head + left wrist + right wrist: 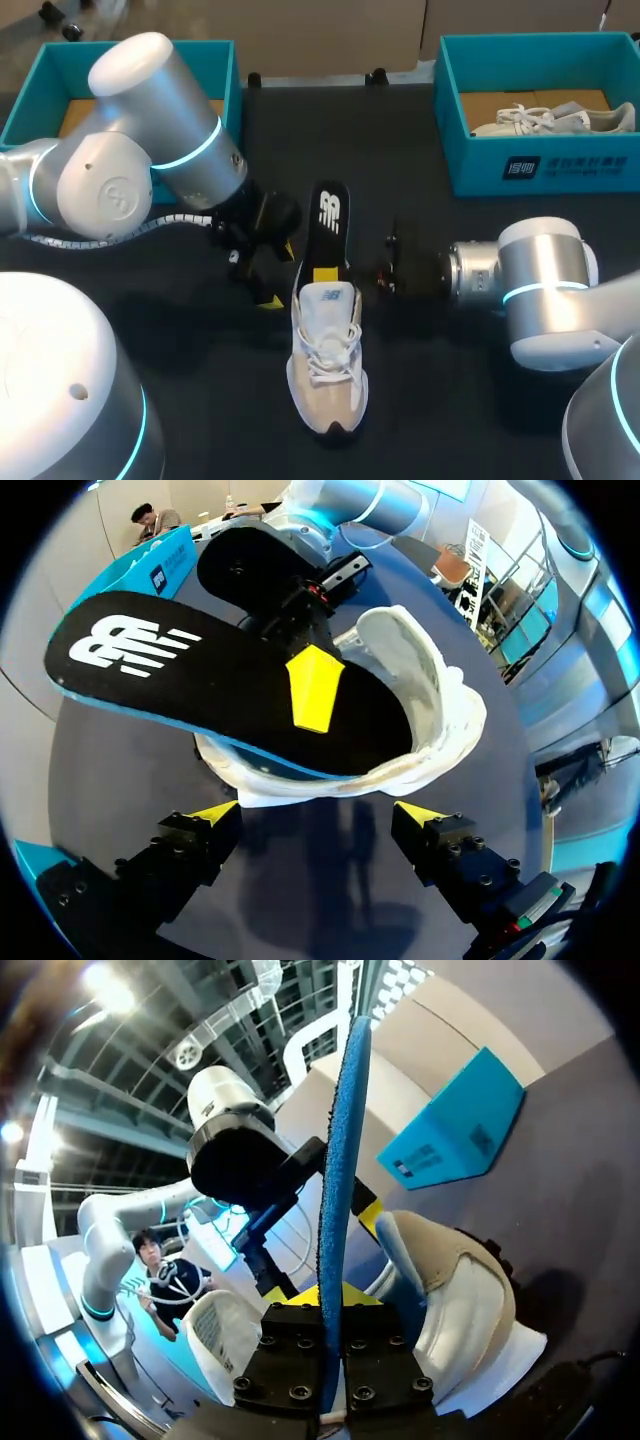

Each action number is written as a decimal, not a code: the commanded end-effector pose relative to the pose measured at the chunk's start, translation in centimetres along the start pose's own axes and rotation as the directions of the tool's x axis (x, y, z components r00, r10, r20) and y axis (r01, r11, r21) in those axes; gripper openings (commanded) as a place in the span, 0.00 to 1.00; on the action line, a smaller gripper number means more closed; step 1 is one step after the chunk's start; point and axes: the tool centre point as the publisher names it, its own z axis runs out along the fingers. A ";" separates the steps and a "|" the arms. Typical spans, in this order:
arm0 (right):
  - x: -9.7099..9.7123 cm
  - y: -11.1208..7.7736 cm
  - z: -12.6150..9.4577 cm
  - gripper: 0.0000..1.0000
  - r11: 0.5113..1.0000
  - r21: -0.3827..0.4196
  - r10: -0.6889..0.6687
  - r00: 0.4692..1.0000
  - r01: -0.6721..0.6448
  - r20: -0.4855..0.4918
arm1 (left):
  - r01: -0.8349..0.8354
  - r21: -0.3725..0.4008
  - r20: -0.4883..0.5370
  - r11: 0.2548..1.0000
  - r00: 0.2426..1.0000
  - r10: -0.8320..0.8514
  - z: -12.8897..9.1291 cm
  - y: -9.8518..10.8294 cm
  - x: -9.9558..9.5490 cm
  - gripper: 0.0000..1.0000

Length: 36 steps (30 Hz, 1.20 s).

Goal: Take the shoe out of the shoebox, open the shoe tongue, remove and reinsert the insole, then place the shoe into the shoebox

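Left arm bulks nearest in the head view, elbow raised; left claw hangs open at ten o'clock of the shoe. Right claw, level from three o'clock, pinches the insole, which juts toward twelve from the shoe on the tabletop. Left wrist view: fingers spread, empty. Right wrist view: insole edge-on between clamped fingers.

This was a robotics lab, by the look of it. The left arm and right arm, grey with glowing blue rings, hung over a black table. A teal left shoebox and right shoebox stood at its far corners. One shoe lay mid-table, its insole sticking out.
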 end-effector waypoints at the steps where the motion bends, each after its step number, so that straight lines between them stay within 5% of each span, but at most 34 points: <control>1: 0.0 -0.9 0.1 0.00 1.000 0.020 0.013 1.000 -0.013 -0.010 | -0.001 0.001 0.000 1.000 1.000 0.001 0.0 0.0 0.0 1.00; 11: -0.2 -1.2 0.2 0.00 0.999 0.030 0.021 0.999 -0.020 -0.029 | -0.001 0.001 0.000 1.000 1.000 0.001 0.0 0.0 0.0 1.00; 13: 0.0 -1.0 0.2 0.34 1.000 0.024 0.005 1.000 -0.005 -0.030 | -0.001 0.001 0.000 1.000 1.000 0.001 0.0 0.0 0.0 1.00; 14: 0.1 -0.8 0.2 0.39 1.000 0.023 -0.001 0.999 0.002 -0.033 | -0.001 0.001 0.000 1.000 1.000 0.001 0.0 0.0 0.0 1.00; 36: 1.3 2.9 0.5 0.38 0.993 0.061 -0.095 0.994 0.099 -0.057 | -0.001 0.001 0.000 1.000 1.000 0.001 0.0 0.0 0.0 1.00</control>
